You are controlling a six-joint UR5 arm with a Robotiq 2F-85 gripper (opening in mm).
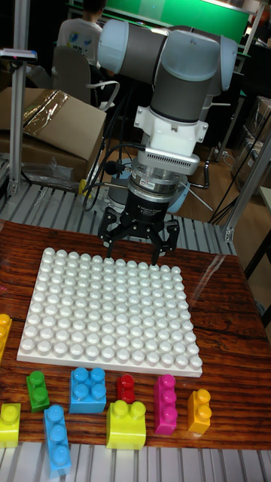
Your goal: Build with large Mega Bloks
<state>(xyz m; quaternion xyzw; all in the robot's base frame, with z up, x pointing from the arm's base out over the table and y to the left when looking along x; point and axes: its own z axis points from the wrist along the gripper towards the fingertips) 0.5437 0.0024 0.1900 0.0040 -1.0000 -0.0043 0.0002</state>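
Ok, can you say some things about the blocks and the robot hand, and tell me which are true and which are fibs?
1. The white baseplate has no blocks on it. True.
2. The gripper is holding a red block. False: its jaws are open and empty, and the red block lies in front of the baseplate.
3. The pink block stands between the red block and the orange block. True.
4. There is only one blue block. False: there are two, the square blue block and the long blue block.
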